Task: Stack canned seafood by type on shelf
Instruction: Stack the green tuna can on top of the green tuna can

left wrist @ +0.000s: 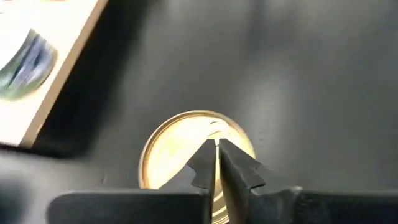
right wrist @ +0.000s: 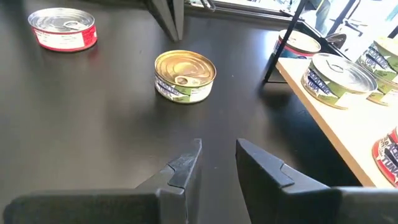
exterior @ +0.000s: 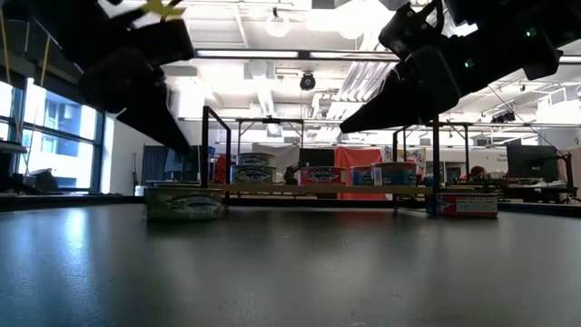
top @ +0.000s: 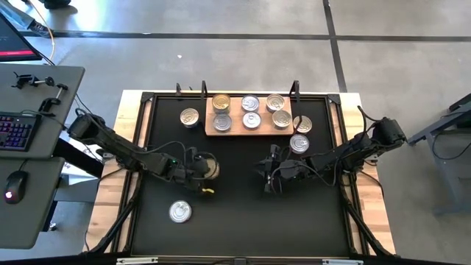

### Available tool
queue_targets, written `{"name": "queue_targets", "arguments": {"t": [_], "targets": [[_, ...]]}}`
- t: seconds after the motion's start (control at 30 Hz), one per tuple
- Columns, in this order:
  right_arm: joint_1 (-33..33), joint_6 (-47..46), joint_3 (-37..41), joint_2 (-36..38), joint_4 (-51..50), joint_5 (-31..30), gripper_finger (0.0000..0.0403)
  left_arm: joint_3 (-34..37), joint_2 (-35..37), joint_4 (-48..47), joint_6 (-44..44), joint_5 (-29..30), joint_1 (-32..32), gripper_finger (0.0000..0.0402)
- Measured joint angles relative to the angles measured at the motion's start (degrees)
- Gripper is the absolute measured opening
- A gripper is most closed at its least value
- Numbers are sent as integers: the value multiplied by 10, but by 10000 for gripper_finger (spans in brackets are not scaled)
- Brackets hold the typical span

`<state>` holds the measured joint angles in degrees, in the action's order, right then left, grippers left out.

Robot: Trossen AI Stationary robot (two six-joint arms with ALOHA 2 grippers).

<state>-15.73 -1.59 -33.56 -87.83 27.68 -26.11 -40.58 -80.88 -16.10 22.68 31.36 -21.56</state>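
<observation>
The dark worktop fills the lower half, smooth and faintly reflective. Two dark arms reach in from above, one at the upper left and one at the upper right, both slanting down toward the middle and well clear of the surface. A green-labelled tin sits on the worktop at left. Farther back, a pale shelf carries a row of tins, and a red-labelled tin sits at right. Beyond lies a bright room with ceiling lights.

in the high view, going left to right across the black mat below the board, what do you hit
silver tin → gold tin under the left end effector → right end effector
</observation>
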Motion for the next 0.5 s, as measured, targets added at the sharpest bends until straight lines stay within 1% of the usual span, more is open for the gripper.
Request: {"name": "queue_targets", "arguments": {"t": [0.07,0.13,0.27,0.4,0.47,0.5], "targets": [[0,-1,0,0,0,0,89,0,-3,16,-55,-19,-3,28],[0,-1,0,0,0,0,89,8,-13,54,-111,-37,-4,52],[0,-1,0,0,0,0,89,17,-52,99,-195,-40,-4,108],[0,-10,0,0,0,0,89,16,-100,97,-223,-36,-4,150],[0,-10,0,0,0,-1,89,15,-119,102,-223,-12,-5,156],[0,-10,0,0,0,-1,89,14,-128,103,-220,9,-8,156]]}}
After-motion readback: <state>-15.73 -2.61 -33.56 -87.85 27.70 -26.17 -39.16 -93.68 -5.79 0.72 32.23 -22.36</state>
